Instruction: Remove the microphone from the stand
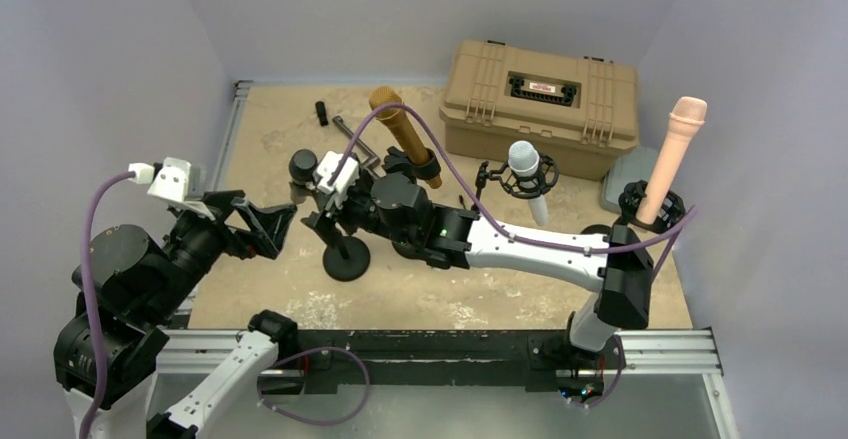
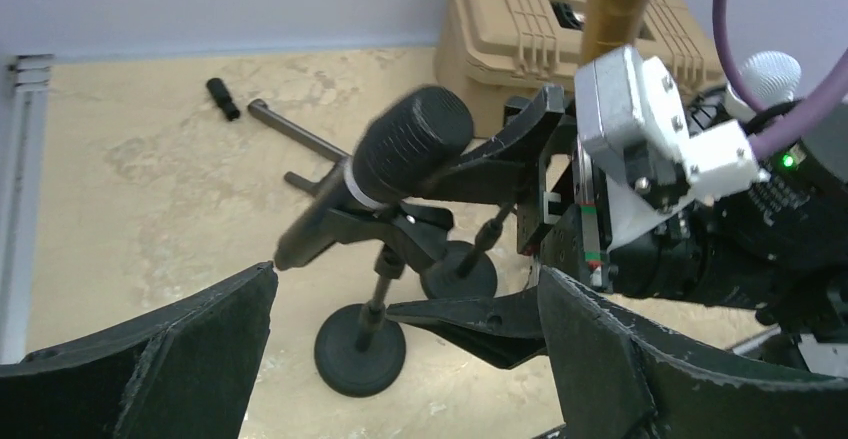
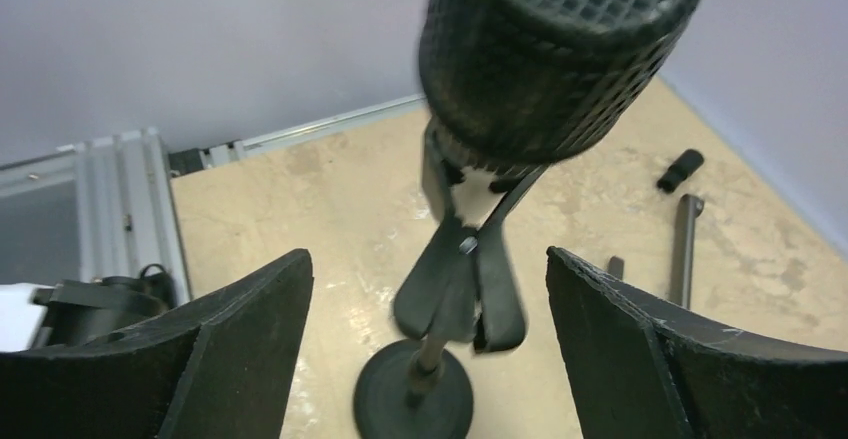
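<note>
The black microphone (image 2: pixel 410 149) sits tilted in a black clip (image 2: pixel 392 227) on a short stand with a round base (image 2: pixel 360 357). In the top view its head (image 1: pixel 303 166) shows left of centre, above the stand base (image 1: pixel 346 259). My right gripper (image 3: pixel 428 259) is open, its fingers apart on either side of the clip (image 3: pixel 470 279), touching nothing. The microphone's mesh head (image 3: pixel 560 49) is just above them. My left gripper (image 2: pixel 405 284) is open too, its left fingertip close to the microphone's tail end. From above, the left gripper (image 1: pixel 272 224) faces the right gripper (image 1: pixel 318 209).
A gold microphone (image 1: pixel 400 131), a silver one (image 1: pixel 525 164) in a shock mount and a beige one (image 1: pixel 676 149) stand on other stands. A tan case (image 1: pixel 540 99) sits at the back. A loose rod (image 1: pixel 353 139) and a small black cylinder (image 1: pixel 322 113) lie at the back left.
</note>
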`<state>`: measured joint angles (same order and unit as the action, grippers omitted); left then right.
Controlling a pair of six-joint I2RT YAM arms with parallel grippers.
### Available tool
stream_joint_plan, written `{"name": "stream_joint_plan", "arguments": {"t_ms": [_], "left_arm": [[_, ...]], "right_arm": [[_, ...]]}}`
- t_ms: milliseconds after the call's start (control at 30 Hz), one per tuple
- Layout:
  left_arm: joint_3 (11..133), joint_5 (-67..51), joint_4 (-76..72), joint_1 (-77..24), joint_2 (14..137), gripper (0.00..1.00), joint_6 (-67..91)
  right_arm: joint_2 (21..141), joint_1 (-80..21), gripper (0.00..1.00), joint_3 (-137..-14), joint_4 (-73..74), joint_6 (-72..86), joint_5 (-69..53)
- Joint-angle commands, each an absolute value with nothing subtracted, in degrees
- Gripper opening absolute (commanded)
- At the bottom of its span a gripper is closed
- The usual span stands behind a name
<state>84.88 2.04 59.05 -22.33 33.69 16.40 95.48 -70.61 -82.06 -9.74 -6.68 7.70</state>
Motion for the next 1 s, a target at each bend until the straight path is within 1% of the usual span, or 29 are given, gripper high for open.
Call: {"name": "stream_joint_plan", "arguments": {"t_ms": [0, 133, 267, 533, 600, 733, 833, 967], "left_arm": [[83.3, -7.2, 54.8, -22.6, 35.5, 1.0, 12.9], [82.1, -8.8, 52.4, -22.6, 37.2, 1.0, 9.9], [81.2, -5.9, 50.0, -22.6, 39.7, 0.99, 6.4], [79.8, -5.6, 44.5, -22.6, 43.1, 0.89, 2.5], [78.9, -5.5, 43.3, -22.6, 43.2, 0.87, 1.8], [77.1, -5.8, 41.9, -22.6, 43.1, 0.79, 1.4], [75.9, -5.8, 41.6, -22.6, 42.8, 0.77, 1.4], [75.2, -5.9, 41.2, -22.6, 42.5, 0.73, 1.2]], "right_arm": [[90.1, -70.7, 0.85, -80.6, -7.5, 2.8, 7.2], [87.2, -70.7, 0.86, -77.7, -8.2, 7.2, 5.7], [85.8, -70.7, 0.88, -75.8, -9.5, 8.8, 5.4], [87.3, -70.7, 0.87, -76.0, -9.8, 11.7, 9.7], [87.7, -70.7, 0.87, -76.2, -9.9, 12.5, 12.7], [88.8, -70.7, 0.86, -76.6, -9.9, 13.9, 15.5], [89.5, -70.7, 0.85, -77.2, -9.4, 15.4, 18.5], [89.5, -71.4, 0.84, -76.3, -12.4, 13.7, 18.7]]}}
